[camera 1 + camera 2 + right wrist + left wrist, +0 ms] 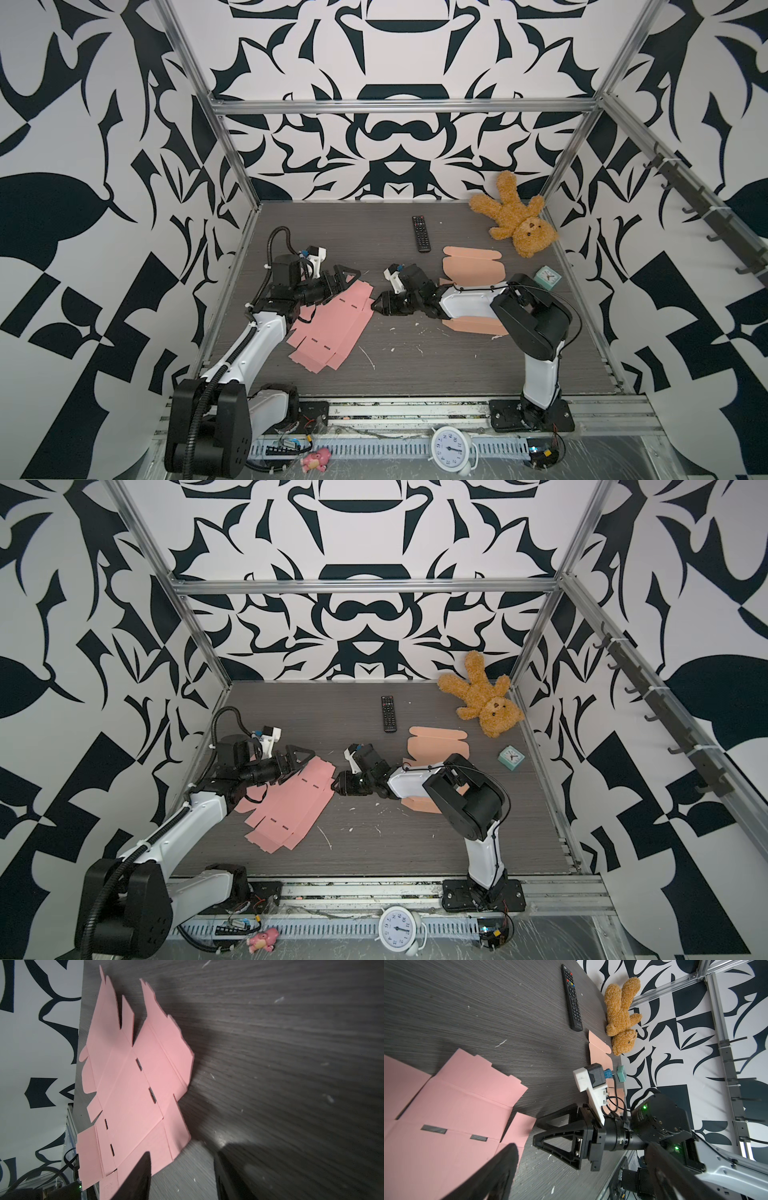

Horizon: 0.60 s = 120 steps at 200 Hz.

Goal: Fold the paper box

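Wide-open black left gripper [347, 279] and half-open right gripper [377, 305] (neither gripping) are flanking the flat pink paper box cutout [336, 328] centre-left, seemingly for folding.

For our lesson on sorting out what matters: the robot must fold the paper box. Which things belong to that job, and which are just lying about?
Job: pink sheet, left pincer, right pincer.

Lying about: peach sheet (likely spare), remote, teddy, teal clock, white clock, pink toy.
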### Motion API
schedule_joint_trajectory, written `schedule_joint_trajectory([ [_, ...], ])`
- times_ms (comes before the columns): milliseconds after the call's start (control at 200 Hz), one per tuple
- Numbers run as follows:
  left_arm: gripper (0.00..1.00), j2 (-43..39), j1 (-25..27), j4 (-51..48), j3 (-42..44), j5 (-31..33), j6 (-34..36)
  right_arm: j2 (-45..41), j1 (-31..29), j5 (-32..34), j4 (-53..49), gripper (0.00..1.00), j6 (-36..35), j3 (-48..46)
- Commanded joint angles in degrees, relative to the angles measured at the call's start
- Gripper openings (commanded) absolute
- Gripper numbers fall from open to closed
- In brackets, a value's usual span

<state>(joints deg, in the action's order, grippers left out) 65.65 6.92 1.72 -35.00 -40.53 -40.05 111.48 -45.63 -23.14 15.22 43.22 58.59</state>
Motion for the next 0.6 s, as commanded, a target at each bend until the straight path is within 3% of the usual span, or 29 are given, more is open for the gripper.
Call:
schedule_joint_trajectory([
  [0,0.99,-0.51,0.05,1.27,-0.91,-1.32,-0.51,0.84,-0.08,-1.82,3.55,0.49,1.60,2.48],
  [205,0.99,-1.60,-0.04,1.45,0.31,-0.19,-0.11,3.38,-0.08,-3.41,7.05,0.44,3.96,3.24],
  [595,0.99,-2.06,-0.08,2.06,0.64,-0.07,-0.03,5.76,0.03,-4.90,12.28,0.22,7.11,2.85],
])
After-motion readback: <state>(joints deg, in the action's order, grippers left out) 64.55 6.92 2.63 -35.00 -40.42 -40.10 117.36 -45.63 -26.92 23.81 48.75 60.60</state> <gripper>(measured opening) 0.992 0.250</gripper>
